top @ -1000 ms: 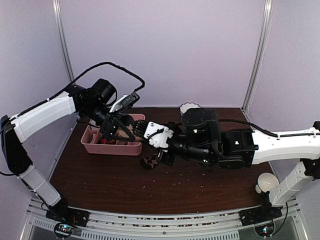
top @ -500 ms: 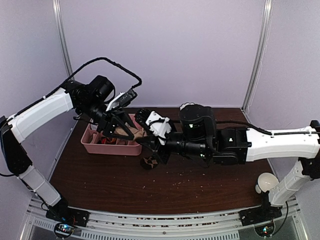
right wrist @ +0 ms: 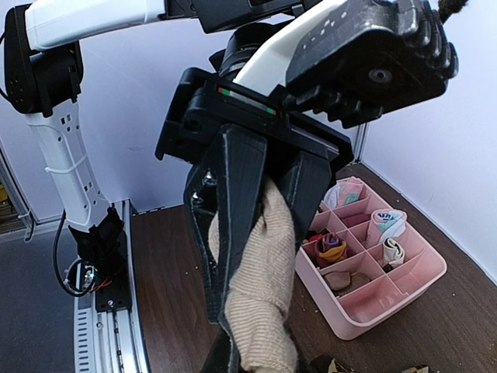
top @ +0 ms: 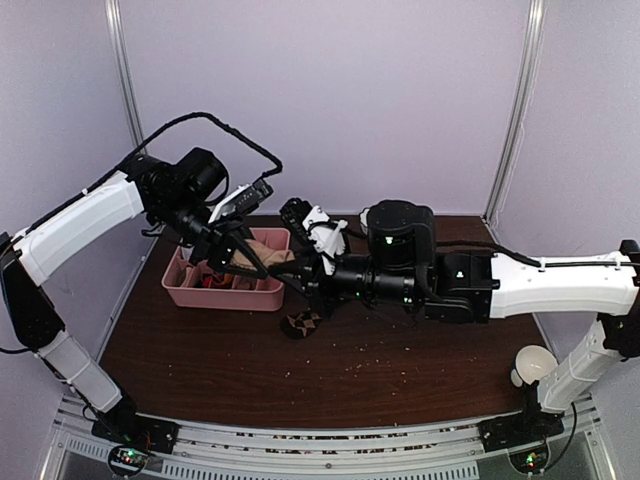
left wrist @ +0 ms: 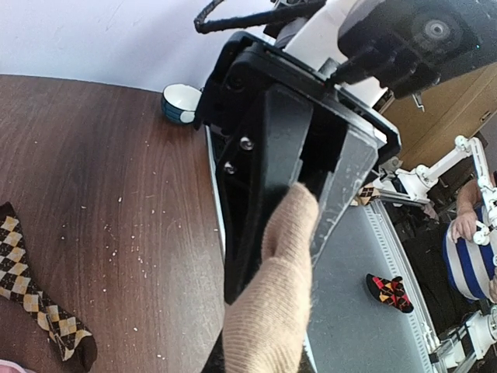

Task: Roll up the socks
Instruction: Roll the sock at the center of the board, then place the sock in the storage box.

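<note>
1. The left gripper [left wrist: 278, 272] is clenched on the tan sock [left wrist: 272, 326]. The fabric sits pinched between its two black fingers.
2. The right gripper [right wrist: 260, 287] is likewise clamped on the same tan sock, with the fabric bunched between its fingers.
3. From above, the tan sock spans the short gap between the two sets of jaws. Its long axis runs from one gripper to the other, above the pink tray's [right wrist: 380, 307] near corner.
4. In each wrist view the sock runs lengthwise along the fingers, from a rounded end deep between the jaws out past the fingertips. It is cut off by the bottom edge of the frame.
5. Which end is toe and which is cuff cannot be told.
6. The argyle sock [left wrist: 35, 299] lies flat on the table [left wrist: 116, 194], well off to one side of the left jaws. Its long axis runs slantwise, and its upper end is cut off by the frame edge.
7. From above, only a small crumpled part of it shows below the right jaws. The rest is hidden or too dark to make out.
8. A small cup [left wrist: 180, 105] stands beyond the left gripper's body, partly hidden by it.
</note>
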